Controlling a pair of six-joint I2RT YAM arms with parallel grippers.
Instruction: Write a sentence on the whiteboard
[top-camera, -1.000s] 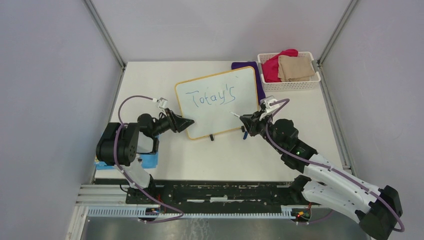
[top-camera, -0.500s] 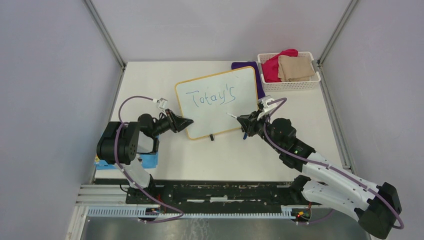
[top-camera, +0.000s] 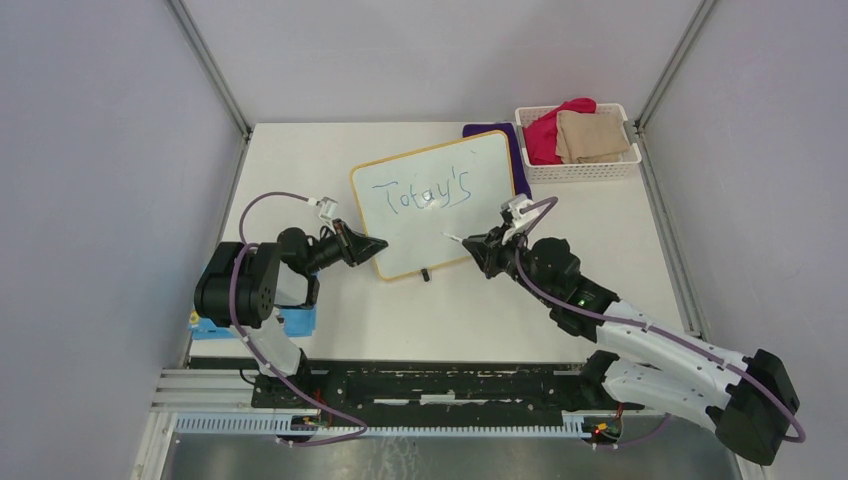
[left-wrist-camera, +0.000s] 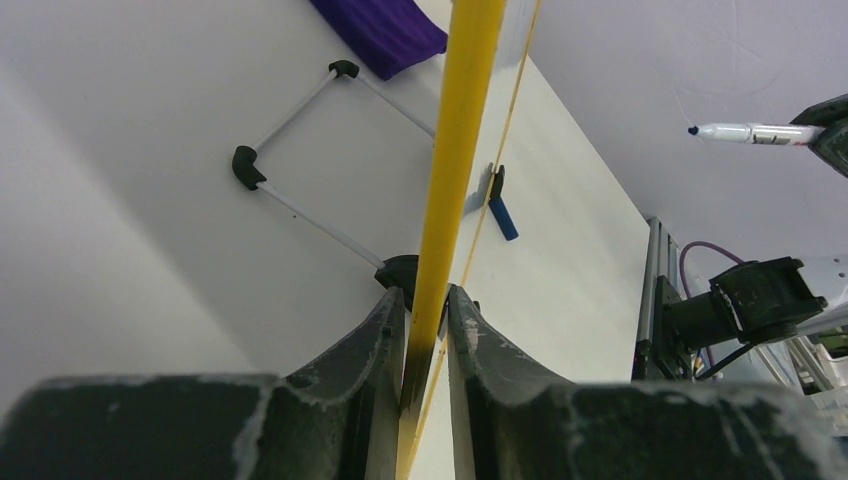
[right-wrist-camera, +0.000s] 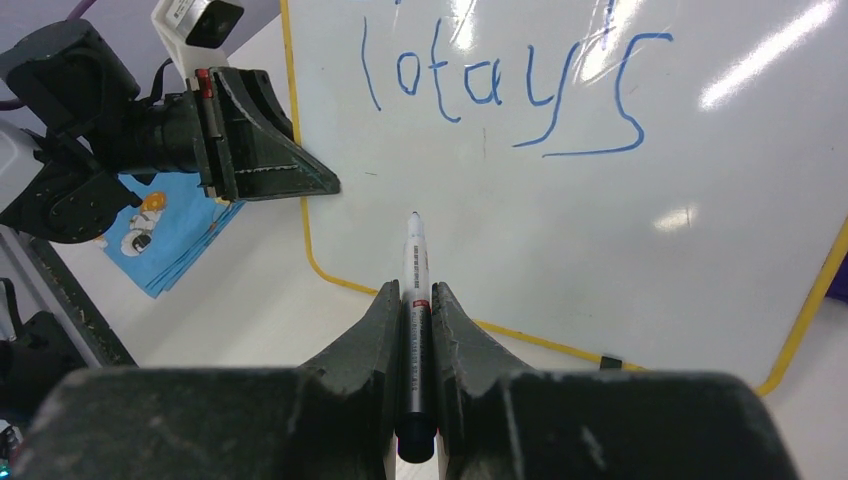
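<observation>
The whiteboard (top-camera: 440, 215) lies mid-table with blue "Totay's" (top-camera: 421, 193) written on its upper half. My left gripper (top-camera: 376, 243) is shut on the board's near-left edge. In the left wrist view, its jaws (left-wrist-camera: 425, 310) clamp the yellow frame (left-wrist-camera: 457, 150) edge-on. My right gripper (top-camera: 474, 244) is shut on a marker (right-wrist-camera: 415, 290). The marker tip (right-wrist-camera: 414, 217) points at the blank area below the word (right-wrist-camera: 500, 90). The tip appears to be off the surface in the left wrist view (left-wrist-camera: 692, 130).
A white basket (top-camera: 580, 172) with red and tan cloths stands at the back right. A purple cloth (top-camera: 487, 130) lies behind the board. A blue booklet (top-camera: 298, 322) lies under the left arm. A blue marker cap (left-wrist-camera: 504, 218) lies by the board's black foot (top-camera: 425, 275).
My right gripper has moved slightly left with the marker, still over the board's lower right part. The left gripper and the board have not moved.
</observation>
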